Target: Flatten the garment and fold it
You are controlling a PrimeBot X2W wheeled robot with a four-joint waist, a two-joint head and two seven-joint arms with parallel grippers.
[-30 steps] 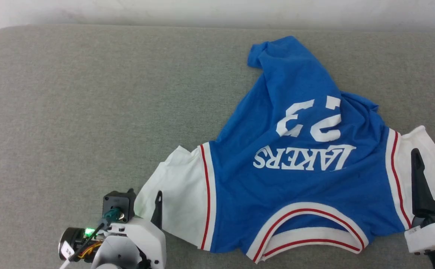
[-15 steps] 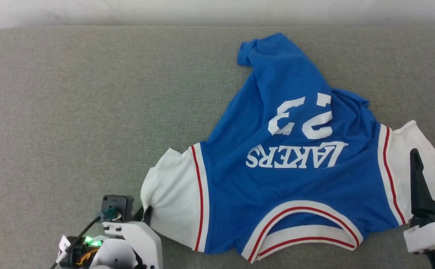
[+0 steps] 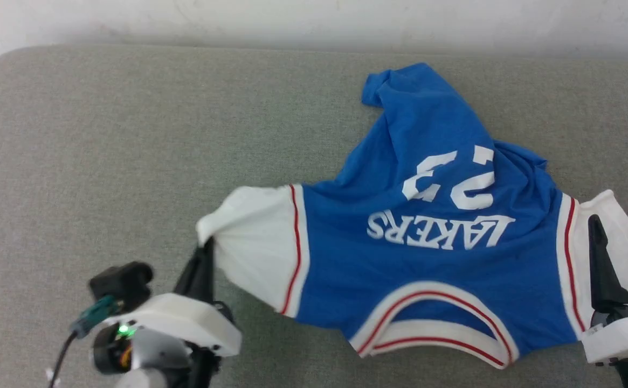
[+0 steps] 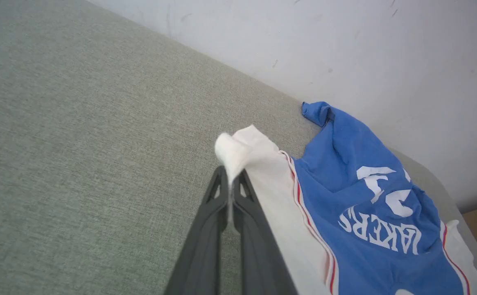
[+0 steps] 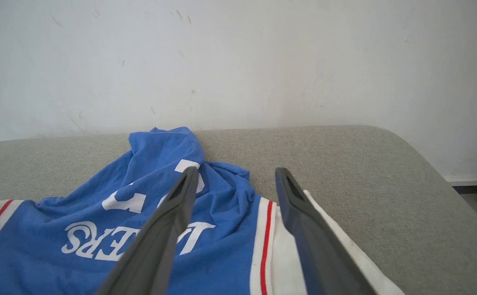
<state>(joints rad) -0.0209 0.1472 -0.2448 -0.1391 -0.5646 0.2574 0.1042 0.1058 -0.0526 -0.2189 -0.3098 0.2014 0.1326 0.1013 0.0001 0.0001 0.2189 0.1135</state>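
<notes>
Where garment (image 3: pixel 427 269) edges end, grey cushion (image 3: pixel 103 161) stretches.

The left gripper (image 3: pixel 206 249) has 2 long, dark grey, tapering plastic fingers (image 4: pixel 207 241), each with a slotted cut-out near its tip. Behind them is a glossy white moulded wrist housing (image 3: pixel 184 323). Just left of that housing is a black boxy camera module (image 3: pixel 122 280) with a teal plug (image 3: pixel 95 314) and a thin black cable (image 3: pixel 61 349). On the housing's edge glows 1 small green light (image 3: pixel 125 329). Far right of the housing, the right gripper (image 3: pixel 618 223) has 2 matching dark fingers on a white block (image 3: pixel 621 337).
</notes>
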